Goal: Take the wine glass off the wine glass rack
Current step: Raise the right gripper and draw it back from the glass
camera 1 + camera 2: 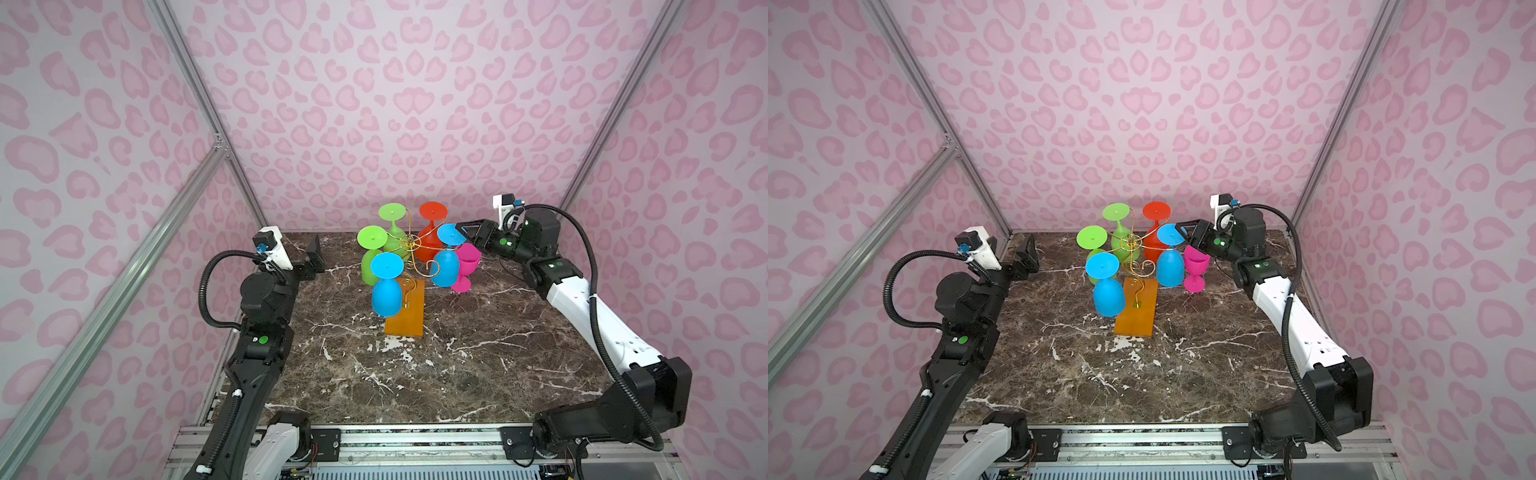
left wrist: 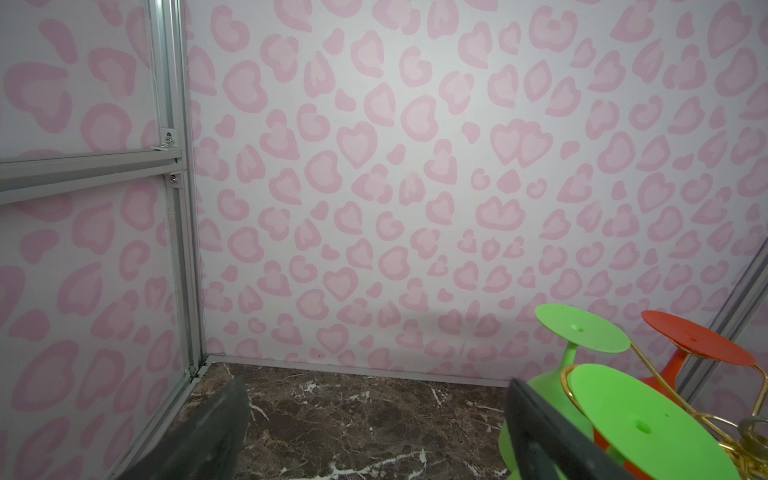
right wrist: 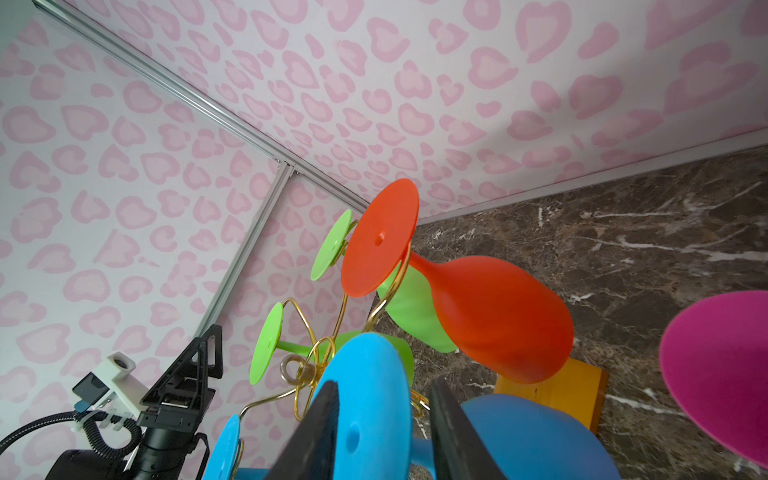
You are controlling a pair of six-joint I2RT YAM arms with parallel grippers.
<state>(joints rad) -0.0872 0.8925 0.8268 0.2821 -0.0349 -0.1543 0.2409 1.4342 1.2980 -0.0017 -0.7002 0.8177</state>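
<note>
The blue wine glass point(image 1: 444, 270) looks light and rubbery, and is best taken at the foot. The jaws of the right gripper point(image 3: 382, 386) straddle its foot, half-open; those of the left gripper point(image 2: 374, 388) gape empty.

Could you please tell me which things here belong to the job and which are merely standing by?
In the job: wine glass rack; farther blue glass; right gripper, astride its foot.
Idle: left gripper, open; pink glass, upright on the table; red glass, two green glasses, nearer blue glass, all hanging.
</note>
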